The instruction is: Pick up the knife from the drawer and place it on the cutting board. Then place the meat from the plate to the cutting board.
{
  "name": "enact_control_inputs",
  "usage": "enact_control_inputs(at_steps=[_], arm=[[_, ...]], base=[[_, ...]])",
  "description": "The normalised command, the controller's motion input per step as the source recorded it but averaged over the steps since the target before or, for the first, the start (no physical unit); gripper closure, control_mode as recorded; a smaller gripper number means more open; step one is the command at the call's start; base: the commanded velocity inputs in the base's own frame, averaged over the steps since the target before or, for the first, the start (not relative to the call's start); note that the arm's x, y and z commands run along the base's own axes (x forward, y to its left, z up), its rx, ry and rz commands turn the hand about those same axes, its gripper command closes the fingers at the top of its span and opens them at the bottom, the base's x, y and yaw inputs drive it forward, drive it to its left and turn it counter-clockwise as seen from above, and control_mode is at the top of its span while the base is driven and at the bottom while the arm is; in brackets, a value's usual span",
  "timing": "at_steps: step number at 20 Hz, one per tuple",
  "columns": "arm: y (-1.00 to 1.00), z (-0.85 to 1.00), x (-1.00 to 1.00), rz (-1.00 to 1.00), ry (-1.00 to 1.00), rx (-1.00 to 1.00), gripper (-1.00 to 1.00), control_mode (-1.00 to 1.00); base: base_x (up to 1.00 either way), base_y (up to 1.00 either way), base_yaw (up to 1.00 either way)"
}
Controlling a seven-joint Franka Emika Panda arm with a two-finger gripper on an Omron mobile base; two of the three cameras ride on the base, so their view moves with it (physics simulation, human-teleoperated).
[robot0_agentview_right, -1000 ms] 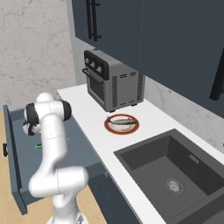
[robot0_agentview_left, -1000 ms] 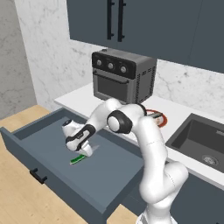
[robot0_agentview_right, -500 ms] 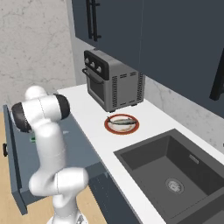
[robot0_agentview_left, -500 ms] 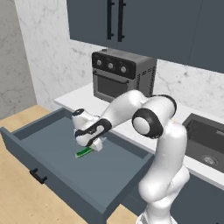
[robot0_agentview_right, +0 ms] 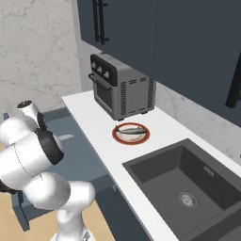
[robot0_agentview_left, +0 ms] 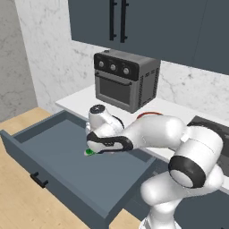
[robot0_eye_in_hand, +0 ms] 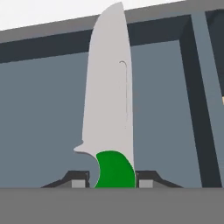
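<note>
A small knife (robot0_eye_in_hand: 109, 113) with a bright green handle and a pale silvery blade sits pinched between the tool (robot0_eye_in_hand: 112, 179), whose two dark fingertips (robot0_eye_in_hand: 78, 180) press against either side of the handle. In the hand view the blade points toward twelve o'clock, over the blue-grey floor of the open drawer (robot0_agentview_left: 53, 154). From the left base view, a bit of green handle shows under the tool (robot0_agentview_left: 91, 151), inside the drawer near its back wall. The white worktop (robot0_agentview_right: 101, 136) runs behind the drawer. On it a black toaster oven (robot0_agentview_right: 120, 89) stands against the marble wall. At five o'clock from the oven lies a round white plate (robot0_agentview_right: 131, 139) with an orange-red rim, carrying the slim grey meat (robot0_agentview_right: 131, 132). A dark sink (robot0_agentview_right: 188, 188) lies at five o'clock from the plate.
</note>
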Motion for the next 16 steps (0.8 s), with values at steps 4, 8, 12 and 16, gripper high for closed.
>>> enact_control_inputs(at_steps=[4,8,12,16], arm=[[-0.32,0.99,-0.18,-0.08,0.0,0.07,1.0,-1.0],[-0.08,0.54,-0.19,-0.03,0.0,0.02,1.0,1.0],[0.0,0.0,0.0,0.0,0.0,0.0,1.0,1.0],[0.0,0.0,0.0,0.0,0.0,0.0,1.0,1.0]], base=[[0.0,0.0,0.0],[-0.16,0.0,0.0],[-0.78,0.02,0.0],[-1.0,0.0,0.0]])
